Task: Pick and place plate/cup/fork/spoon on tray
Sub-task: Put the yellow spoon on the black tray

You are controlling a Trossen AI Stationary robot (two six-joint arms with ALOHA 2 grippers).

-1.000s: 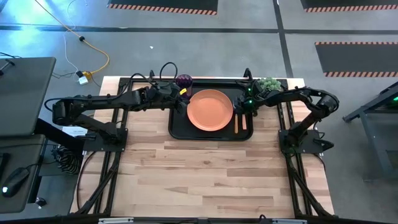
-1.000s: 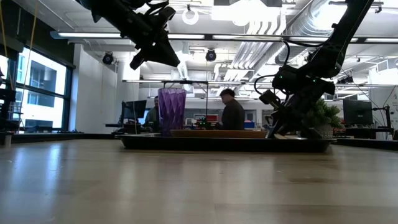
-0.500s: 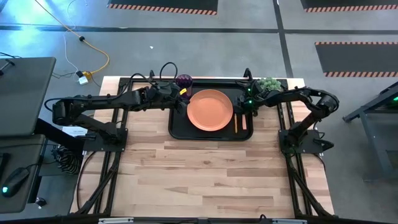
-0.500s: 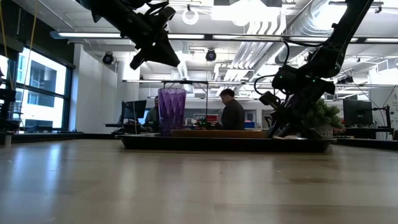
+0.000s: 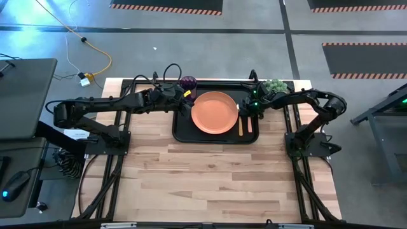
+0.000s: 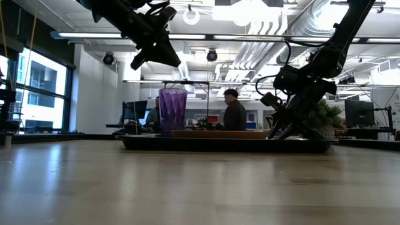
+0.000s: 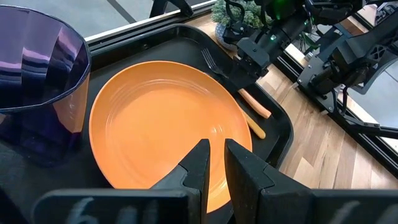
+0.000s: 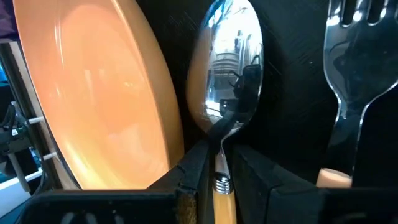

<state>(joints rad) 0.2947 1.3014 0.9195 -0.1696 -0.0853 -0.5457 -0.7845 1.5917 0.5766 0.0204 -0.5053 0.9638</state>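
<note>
While the right gripper (image 5: 243, 112) sits low over the tray's 3 o'clock end, its two dark fingers (image 8: 189, 171) are slightly open around the spoon (image 8: 225, 93) at the neck, just where the silver bowl meets the orange handle. Seen from the right wrist, the spoon's bowl lies on the black tray floor right beside the rim of the plate (image 8: 93, 93), and the fork (image 8: 354, 56) lies on the other side of the spoon, its tines on the tray floor a little apart from the bowl. From above, the two orange handles show as slim strips at 3 o'clock of the plate (image 5: 215, 112), inside the tray (image 5: 181, 133).

Over at the tray's 9 o'clock side, the left gripper (image 5: 186, 105) hangs above the plate's edge with its fingers (image 7: 198, 165) drawn close together, a thin slit between them and nothing held. Just at its 12 o'clock side stands the purple cup (image 5: 188, 83), upright in the tray's far corner at 11 o'clock of the plate. In the low view the cup (image 6: 172, 111) stands tall at the tray's left end while the left gripper (image 6: 156, 53) is well above it.

The tray rests at the 12 o'clock edge of the wooden table (image 5: 210, 184), and a small green plant (image 5: 275, 85) stands just beyond the tray's 2 o'clock corner.
</note>
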